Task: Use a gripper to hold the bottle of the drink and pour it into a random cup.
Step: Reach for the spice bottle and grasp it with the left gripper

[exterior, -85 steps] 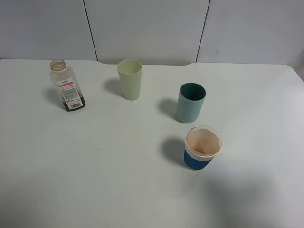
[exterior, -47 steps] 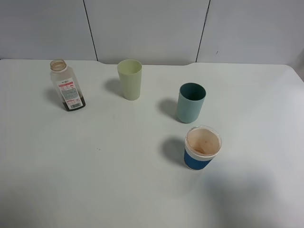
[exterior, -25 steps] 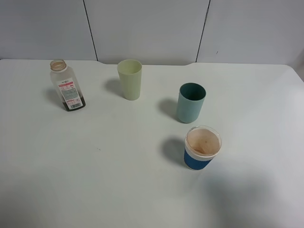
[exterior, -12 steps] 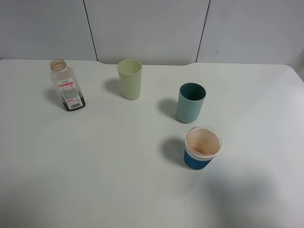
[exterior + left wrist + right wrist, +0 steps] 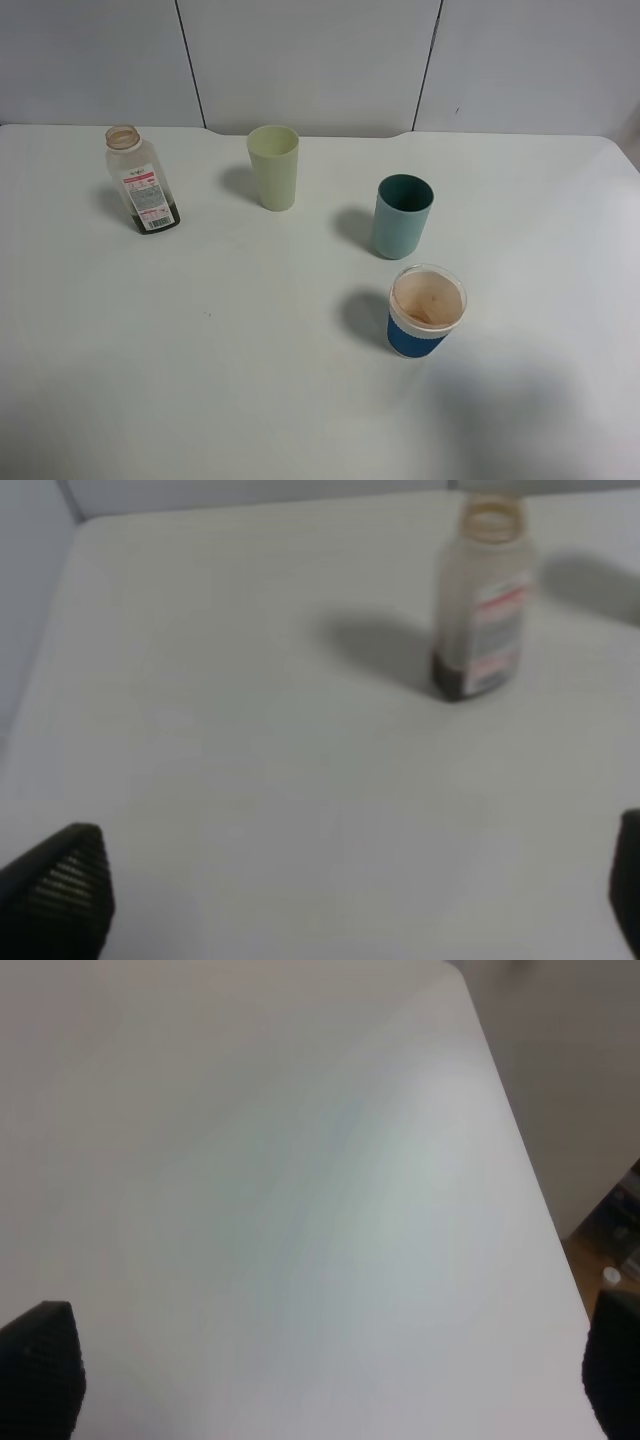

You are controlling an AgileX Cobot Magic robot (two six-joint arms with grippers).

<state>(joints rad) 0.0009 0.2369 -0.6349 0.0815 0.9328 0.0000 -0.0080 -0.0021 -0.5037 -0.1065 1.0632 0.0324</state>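
Exterior high view has the bottle of the drink point(image 5: 141, 185) standing upright at the upper left of the frame, capless, with a little dark liquid in its base, and the pale yellow-green cup point(image 5: 274, 167) near it to the right, at upper centre. A teal cup point(image 5: 402, 216) and a blue-sleeved cup point(image 5: 427, 311) sit right of centre on the white table point(image 5: 200, 350), well apart from the bottle. No arm shows in this view. Left wrist view shows the left gripper point(image 5: 340, 895) with its fingers spread wide and empty, the bottle point(image 5: 482, 600) ahead of them and untouched. Right wrist view shows the right gripper point(image 5: 325, 1370) equally wide, holding nothing, over bare table. The grasp has not begun, so the risks lie ahead. One finger could clip the light, nearly empty bottle on the way in and topple it, spilling through the open neck. A hard squeeze may buckle the thin plastic. At the pour, the neck could knock the tall, light cup over, or a quick tilt could send the drink past the rim
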